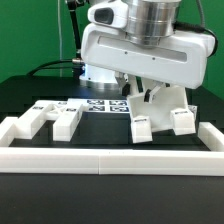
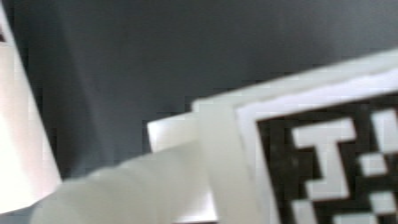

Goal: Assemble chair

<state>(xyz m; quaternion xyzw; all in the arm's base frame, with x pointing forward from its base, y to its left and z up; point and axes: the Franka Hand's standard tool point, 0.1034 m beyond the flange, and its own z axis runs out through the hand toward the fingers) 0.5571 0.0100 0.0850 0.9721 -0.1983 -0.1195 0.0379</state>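
- The low white wall (image 1: 20, 128) begins at the exterior view's left. It runs along the front edge and turns back at both ends, closing in the black tabletop (image 1: 100, 138) on three sides.
- The loose pieces (image 1: 55, 118), white blocks with square tags, lie just inside the left corner. Their long sides run from back to front, and their ends are near the front wall.
- The marker board (image 1: 105, 105) lies flat in the middle, between the loose pieces and the chair. In front of it a bare strip of tabletop is open as far as the wall.
- The half-built chair (image 1: 160, 115) is right of middle, under the arm (image 1: 150, 45). Its two chunky legs point down and forward towards the front wall, and their feet are near the tabletop.
- The claw (image 1: 142, 92) is clamped on the chair's upper part. The bulky arm hides most of the grip.
- In the wrist view, a white chair face (image 2: 214, 150) with a blurred tag (image 2: 338, 165) fills the lower right.
- The right leg stands near the wall's right end, leaving little room on that side.
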